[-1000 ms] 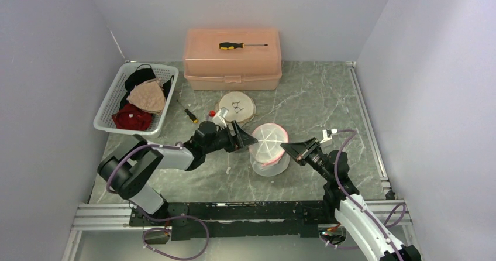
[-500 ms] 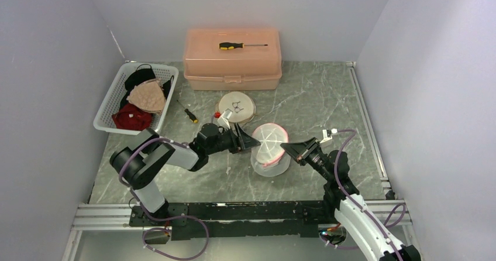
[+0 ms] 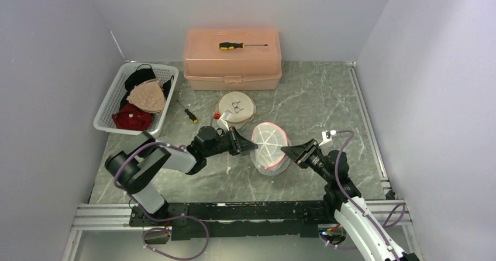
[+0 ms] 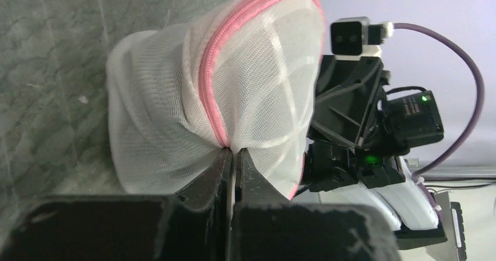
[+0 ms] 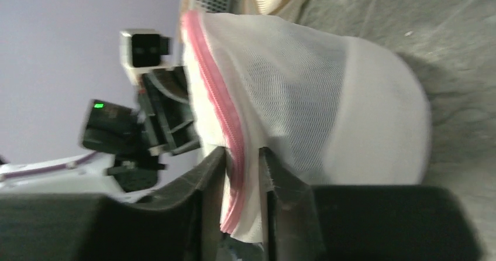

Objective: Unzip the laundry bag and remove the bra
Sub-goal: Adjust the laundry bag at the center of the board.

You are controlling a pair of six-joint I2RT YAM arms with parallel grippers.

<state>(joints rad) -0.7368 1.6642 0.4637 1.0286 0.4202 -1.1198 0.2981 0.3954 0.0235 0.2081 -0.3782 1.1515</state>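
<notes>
Left gripper (image 4: 233,151): clamped tight, fingertips pinching the white mesh right at the pink zip seam (image 4: 206,79).
Right gripper (image 5: 240,155): jaws parted just a crack, with the bag's pink-edged rim lying between the fingers; can't tell whether they press it.
Laundry bag (image 3: 270,147): a white mesh dome, mid-table (image 3: 316,97), standing on its base, caught between the two grippers.
Bra: can't be made out through the mesh.

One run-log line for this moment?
left end effector: shut on laundry bag at pink zip | right end effector: slightly open astride pink zip | pink zip: looks closed
</notes>
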